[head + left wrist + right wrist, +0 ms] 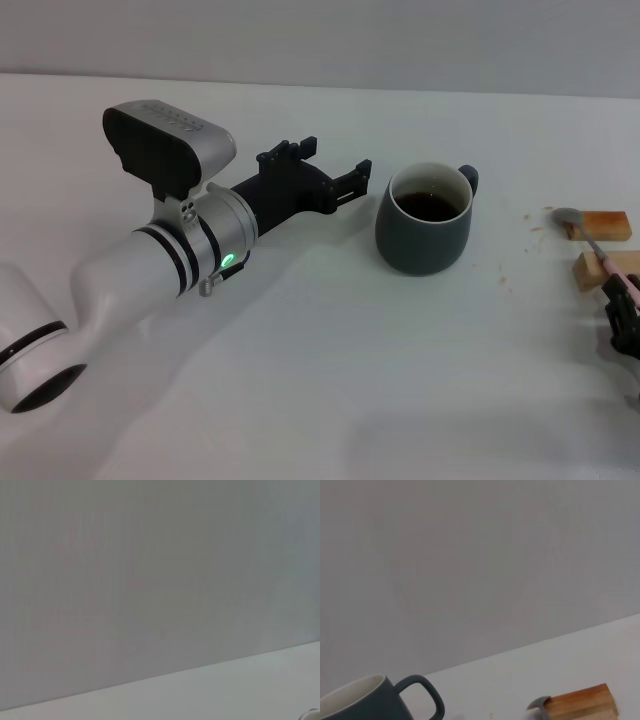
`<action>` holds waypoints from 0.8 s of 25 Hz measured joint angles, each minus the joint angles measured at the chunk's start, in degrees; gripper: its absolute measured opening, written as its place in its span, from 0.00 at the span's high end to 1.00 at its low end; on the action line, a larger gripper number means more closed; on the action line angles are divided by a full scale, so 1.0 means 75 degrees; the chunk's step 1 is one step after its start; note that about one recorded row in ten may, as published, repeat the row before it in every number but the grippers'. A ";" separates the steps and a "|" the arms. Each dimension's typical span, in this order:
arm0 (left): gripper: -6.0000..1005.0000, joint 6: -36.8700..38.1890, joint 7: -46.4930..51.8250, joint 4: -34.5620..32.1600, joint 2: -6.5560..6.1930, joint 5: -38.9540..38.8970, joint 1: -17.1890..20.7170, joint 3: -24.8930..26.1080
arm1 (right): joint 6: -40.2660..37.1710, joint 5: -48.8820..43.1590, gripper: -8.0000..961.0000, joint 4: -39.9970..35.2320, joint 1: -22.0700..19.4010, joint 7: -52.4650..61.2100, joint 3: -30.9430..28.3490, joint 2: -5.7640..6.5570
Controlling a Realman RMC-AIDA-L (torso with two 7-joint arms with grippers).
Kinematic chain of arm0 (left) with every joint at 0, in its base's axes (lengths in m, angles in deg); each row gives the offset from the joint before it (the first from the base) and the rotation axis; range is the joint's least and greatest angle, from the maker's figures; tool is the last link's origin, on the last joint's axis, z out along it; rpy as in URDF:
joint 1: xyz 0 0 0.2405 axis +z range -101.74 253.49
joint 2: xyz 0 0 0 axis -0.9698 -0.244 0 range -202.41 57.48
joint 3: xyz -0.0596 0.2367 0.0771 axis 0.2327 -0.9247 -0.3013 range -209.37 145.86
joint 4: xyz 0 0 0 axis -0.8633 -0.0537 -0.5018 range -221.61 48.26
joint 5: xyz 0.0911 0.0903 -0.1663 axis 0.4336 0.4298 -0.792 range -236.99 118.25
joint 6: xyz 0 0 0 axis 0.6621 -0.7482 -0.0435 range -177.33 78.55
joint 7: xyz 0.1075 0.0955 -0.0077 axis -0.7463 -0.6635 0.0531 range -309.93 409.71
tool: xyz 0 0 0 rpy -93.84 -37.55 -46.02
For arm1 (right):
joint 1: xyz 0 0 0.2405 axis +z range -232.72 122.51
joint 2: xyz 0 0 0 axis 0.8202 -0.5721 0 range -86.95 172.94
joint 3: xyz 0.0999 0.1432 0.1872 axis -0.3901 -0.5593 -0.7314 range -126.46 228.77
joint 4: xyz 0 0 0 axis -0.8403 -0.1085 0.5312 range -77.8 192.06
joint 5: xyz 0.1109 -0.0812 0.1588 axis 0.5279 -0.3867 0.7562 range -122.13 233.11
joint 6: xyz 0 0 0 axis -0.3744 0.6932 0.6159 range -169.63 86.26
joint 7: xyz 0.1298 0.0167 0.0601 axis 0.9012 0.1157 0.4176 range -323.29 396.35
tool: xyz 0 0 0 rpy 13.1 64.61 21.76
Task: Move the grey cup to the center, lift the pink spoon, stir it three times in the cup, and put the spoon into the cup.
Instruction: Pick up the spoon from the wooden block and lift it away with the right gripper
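Observation:
The grey cup [424, 232] stands upright right of the table's middle, handle toward the back right, with dark liquid inside. My left gripper [326, 167] is open just left of the cup, a small gap away, holding nothing. The pink spoon [598, 245] lies across two tan wooden blocks [606, 226] at the right, its metal bowl pointing away from me. My right gripper [624, 308] sits at the right edge by the spoon's handle end. The right wrist view shows the cup [367, 702], one wooden block [581, 706] and the spoon's bowl [539, 703].
Small crumbs [507, 281] lie on the white table [330, 370] between the cup and the blocks. A plain grey wall [150, 570] rises behind the table's far edge. My left arm [150, 265] stretches across the left half of the table.

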 joint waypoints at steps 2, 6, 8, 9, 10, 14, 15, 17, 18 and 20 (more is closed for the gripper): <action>0.16 0.0001 0.0000 0.0001 0.0000 0.0000 0.0007 0.0001 | 0.0002 0.0000 0.83 -0.0006 0.0000 -0.0001 0.0000 0.0000; 0.16 0.0004 0.0000 0.0002 0.0000 0.0000 0.0010 0.0001 | 0.0004 0.0000 0.84 -0.0011 0.0000 -0.0003 0.0000 0.0000; 0.16 0.0010 0.0000 0.0002 0.0000 -0.0001 0.0012 0.0001 | 0.0005 0.0000 0.85 -0.0011 0.0000 -0.0004 0.0001 0.0000; 0.16 0.0012 0.0000 0.0002 0.0001 0.0000 0.0013 0.0000 | 0.0005 0.0000 0.85 -0.0011 0.0000 -0.0004 0.0001 0.0000; 0.16 0.0014 0.0000 0.0002 0.0000 0.0000 0.0014 0.0000 | 0.0005 0.0000 0.86 -0.0011 0.0000 -0.0005 0.0000 0.0000; 0.16 0.0023 0.0000 0.0002 0.0000 -0.0001 0.0030 0.0001 | 0.0001 0.0000 0.87 -0.0011 0.0000 -0.0007 0.0000 0.0000; 0.16 0.0023 0.0000 0.0002 0.0000 -0.0001 0.0030 0.0001 | -0.0006 0.0000 0.87 -0.0011 0.0000 -0.0008 0.0000 0.0000; 0.16 0.0024 -0.0001 0.0002 0.0000 -0.0001 0.0034 0.0001 | -0.0020 0.0000 0.87 -0.0011 -0.0001 -0.0008 0.0006 0.0000; 0.16 0.0029 -0.0001 0.0002 0.0000 0.0000 0.0039 0.0000 | -0.0031 0.0000 0.88 -0.0011 0.0000 -0.0006 0.0009 0.0000; 0.16 0.0032 0.0000 -0.0003 0.0000 0.0000 0.0039 0.0000 | -0.0058 0.0000 0.88 -0.0011 0.0000 -0.0006 0.0012 0.0000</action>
